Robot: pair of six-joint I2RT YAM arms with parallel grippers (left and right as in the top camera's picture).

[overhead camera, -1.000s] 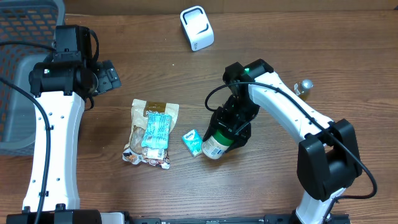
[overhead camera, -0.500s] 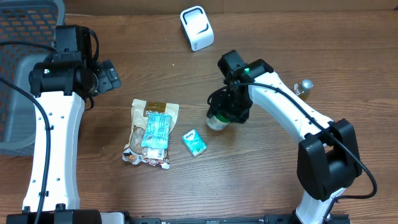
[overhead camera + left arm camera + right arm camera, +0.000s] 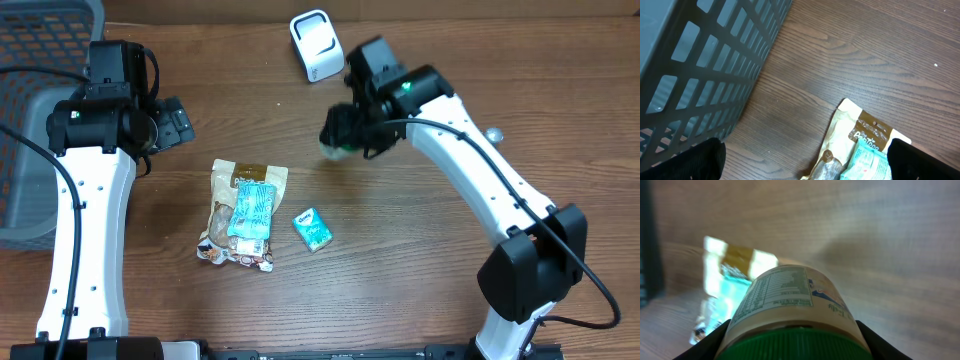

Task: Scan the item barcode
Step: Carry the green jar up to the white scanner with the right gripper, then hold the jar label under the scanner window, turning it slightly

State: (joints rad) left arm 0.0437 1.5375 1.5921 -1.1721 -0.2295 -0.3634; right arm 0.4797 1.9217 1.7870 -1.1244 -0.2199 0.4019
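One jar [image 3: 785, 300] (seemingly) in right claw [image 3: 347, 136]

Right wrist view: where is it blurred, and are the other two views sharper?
Right wrist: table and bag smeared, jar label sharper. Overhead: crisp, except the jar blurs at the right gripper. Left wrist: basket and bag in focus.

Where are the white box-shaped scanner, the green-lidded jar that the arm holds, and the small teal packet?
white box-shaped scanner [image 3: 316, 45], overhead view, its top face.
green-lidded jar [image 3: 785, 294], right wrist view, its printed label.
small teal packet [image 3: 313, 229], overhead view, its middle.
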